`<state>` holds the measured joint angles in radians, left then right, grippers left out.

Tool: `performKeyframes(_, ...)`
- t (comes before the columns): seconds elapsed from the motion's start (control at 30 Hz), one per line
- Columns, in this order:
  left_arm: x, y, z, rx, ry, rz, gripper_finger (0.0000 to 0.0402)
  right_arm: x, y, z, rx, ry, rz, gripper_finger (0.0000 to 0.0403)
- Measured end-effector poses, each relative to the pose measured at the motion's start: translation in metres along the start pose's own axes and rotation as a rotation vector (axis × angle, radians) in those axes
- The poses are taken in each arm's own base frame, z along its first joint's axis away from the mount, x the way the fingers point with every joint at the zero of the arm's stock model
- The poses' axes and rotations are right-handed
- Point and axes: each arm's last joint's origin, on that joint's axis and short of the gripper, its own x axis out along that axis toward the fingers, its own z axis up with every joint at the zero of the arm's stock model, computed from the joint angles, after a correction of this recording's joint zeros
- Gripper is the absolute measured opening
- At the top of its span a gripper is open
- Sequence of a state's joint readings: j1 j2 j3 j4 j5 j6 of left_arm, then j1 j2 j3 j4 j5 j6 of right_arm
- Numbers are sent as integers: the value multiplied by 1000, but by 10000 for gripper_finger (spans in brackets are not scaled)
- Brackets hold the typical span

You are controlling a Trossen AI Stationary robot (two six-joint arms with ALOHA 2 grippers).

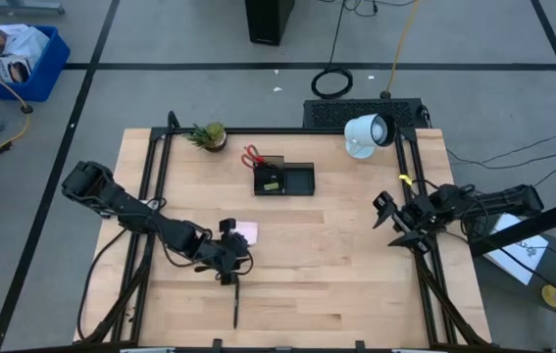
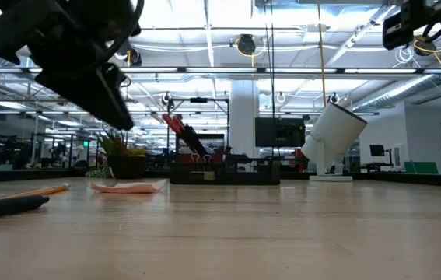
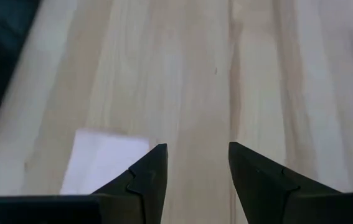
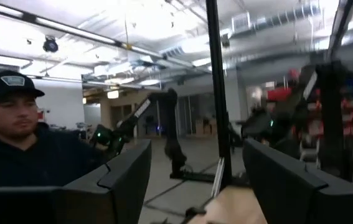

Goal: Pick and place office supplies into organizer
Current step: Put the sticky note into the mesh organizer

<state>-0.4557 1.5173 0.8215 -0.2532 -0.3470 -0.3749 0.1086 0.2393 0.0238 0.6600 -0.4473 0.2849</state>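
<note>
Nearest the front edge of the worktop (image 1: pixel 356 284) lies a black pen (image 1: pixel 235 304), its long axis running front to back, alone on the bare wood. Just behind it hangs the left hand (image 1: pixel 227 257), on an arm that reaches in from the left edge, bent at the elbow and stretched low over the boards. Its wrist view looks down on the wood grain: the two dark fingers (image 3: pixel 148 171) stand spread with bare wood between them, pinching nothing. The low view shows the hand lifted clear of the surface.

A pink pad (image 1: pixel 244 232) lies flat just behind and beside that hand, square to the grain; its corner shows pale beside one finger in the left wrist view (image 3: pixel 104 158). In the low view an orange pencil (image 2: pixel 37 191) lies near the pen, pointing roughly across the view.

Toward the back edge, near the middle, sits the organizer (image 1: pixel 284 179), its long side parallel to that edge. Red-handled scissors (image 1: pixel 252 156) stand in its left cup section, handles up and leaning left. A plant (image 1: pixel 210 135) stands left of it and a white lamp (image 1: pixel 368 133) right.

The right hand (image 1: pixel 387 218) waits raised over the right edge, fingers (image 4: pixel 123 171) spread and empty, aimed into the room, where a person in a cap (image 4: pixel 11 84) sits. No writing can be read.
</note>
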Motion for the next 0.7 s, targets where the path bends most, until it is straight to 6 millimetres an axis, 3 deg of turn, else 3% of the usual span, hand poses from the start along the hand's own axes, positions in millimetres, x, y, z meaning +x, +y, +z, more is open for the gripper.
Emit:
performKeyframes(0.27, 0, 8, -13, -74, 138, 72, 175, 0, -2, -7, 44, 65, -19, 246)
performKeyframes(0.47, -4, 20, -26, 92, 240, 249, 175, 1, -2, -8, 49, 76, -22, 243)
performKeyframes(0.7, 2, 22, -27, 217, 274, 241, 175, 1, -3, -10, 57, 91, -25, 247)
